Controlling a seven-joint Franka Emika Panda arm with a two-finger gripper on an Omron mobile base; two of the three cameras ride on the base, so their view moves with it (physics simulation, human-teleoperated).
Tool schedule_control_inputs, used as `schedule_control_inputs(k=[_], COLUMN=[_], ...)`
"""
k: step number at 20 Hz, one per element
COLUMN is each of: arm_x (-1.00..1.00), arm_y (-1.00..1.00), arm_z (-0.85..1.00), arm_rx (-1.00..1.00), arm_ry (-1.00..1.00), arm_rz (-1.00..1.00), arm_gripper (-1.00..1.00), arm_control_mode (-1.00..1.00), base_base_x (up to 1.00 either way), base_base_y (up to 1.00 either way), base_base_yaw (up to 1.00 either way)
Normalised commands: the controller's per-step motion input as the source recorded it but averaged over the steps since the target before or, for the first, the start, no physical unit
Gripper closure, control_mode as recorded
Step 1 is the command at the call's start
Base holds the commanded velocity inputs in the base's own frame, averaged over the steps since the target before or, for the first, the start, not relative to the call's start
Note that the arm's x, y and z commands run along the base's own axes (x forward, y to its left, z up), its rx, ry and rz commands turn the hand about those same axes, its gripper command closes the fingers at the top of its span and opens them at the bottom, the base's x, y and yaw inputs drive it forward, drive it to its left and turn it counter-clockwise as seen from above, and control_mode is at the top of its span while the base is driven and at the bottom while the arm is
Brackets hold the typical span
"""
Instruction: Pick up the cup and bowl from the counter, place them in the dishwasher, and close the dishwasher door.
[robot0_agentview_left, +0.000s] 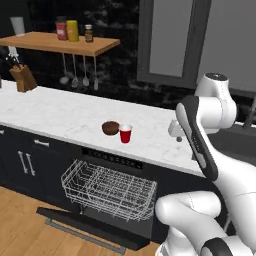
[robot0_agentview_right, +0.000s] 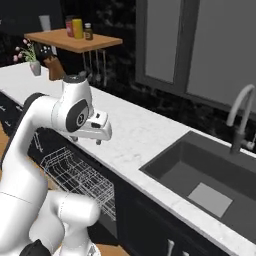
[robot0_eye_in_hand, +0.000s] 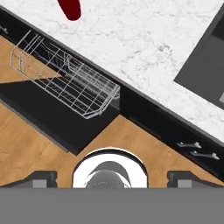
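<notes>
The claw (robot0_agentview_left: 177, 134) hangs wide open and empty above the floor in front of the counter, well right of the red cup (robot0_agentview_left: 125, 133) and brown bowl (robot0_agentview_left: 110, 128), which touch.

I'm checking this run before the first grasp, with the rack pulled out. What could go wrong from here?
1. The cup and bowl stand so close together that they may be touching, so the open gripper closing on one might knock the other along the counter.
2. Both stand near the counter's front edge above the rack; a nudge could tip one off.
3. The dishwasher door lies flat and low, where the base could hit it.
</notes>
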Motion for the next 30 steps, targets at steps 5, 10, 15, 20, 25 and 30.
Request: schedule_control_inputs(k=[5, 10, 15, 20, 25, 30], arm_x=[0.0, 0.0, 0.0, 0.0, 0.0, 0.0], arm_y=[0.0, 0.0, 0.0, 0.0, 0.0, 0.0], arm_z=[0.0, 0.0, 0.0, 0.0, 0.0, 0.0], arm_rx=[0.0, 0.0, 0.0, 0.0, 0.0, 0.0], arm_ry=[0.0, 0.0, 0.0, 0.0, 0.0, 0.0], arm_rz=[0.0, 0.0, 0.0, 0.0, 0.0, 0.0], arm_gripper=[-1.0, -1.0, -1.0, -1.0, -1.0, -1.0], arm_control_mode=[1.0, 1.0, 1.0, 1.0, 1.0, 1.0], base_base_x=[-0.01, 0.0, -0.01, -0.02, -0.07, 0.0], base_base_y=[-0.05, -0.24, -0.39, -0.51, -0.71, -0.6], base_base_yaw=[0.48, 0.41, 0.32, 0.27, 0.19, 0.15])
